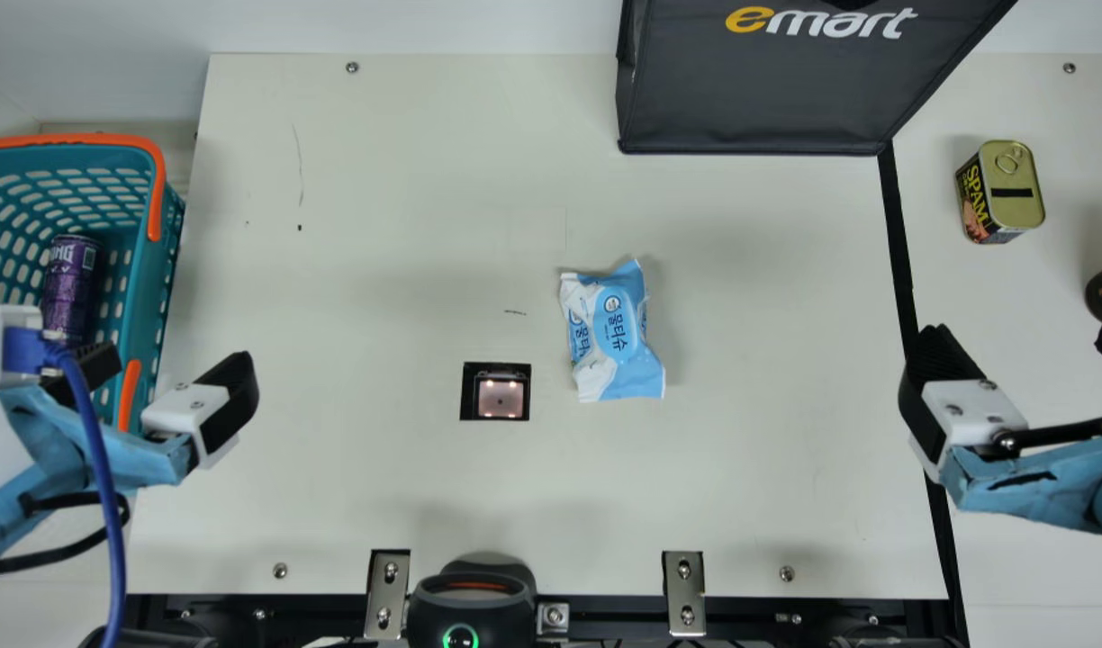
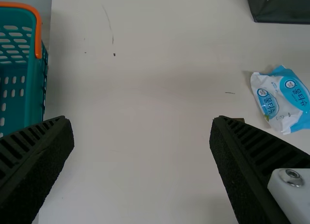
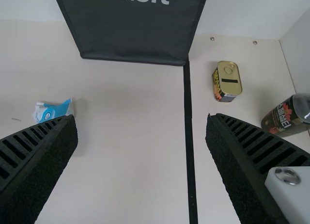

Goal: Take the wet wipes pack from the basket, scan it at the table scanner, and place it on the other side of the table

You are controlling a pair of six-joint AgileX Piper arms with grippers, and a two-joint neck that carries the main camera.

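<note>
Holding a purple can, the basket stands by the left tool, spread like the right tool.

The left gripper has its two black ribbed fingers spread apart above the cream table. Near one finger is a teal basket with an orange handle; beyond the other lie a blue-and-white wet wipes pack and a dark bag's corner.
</note>
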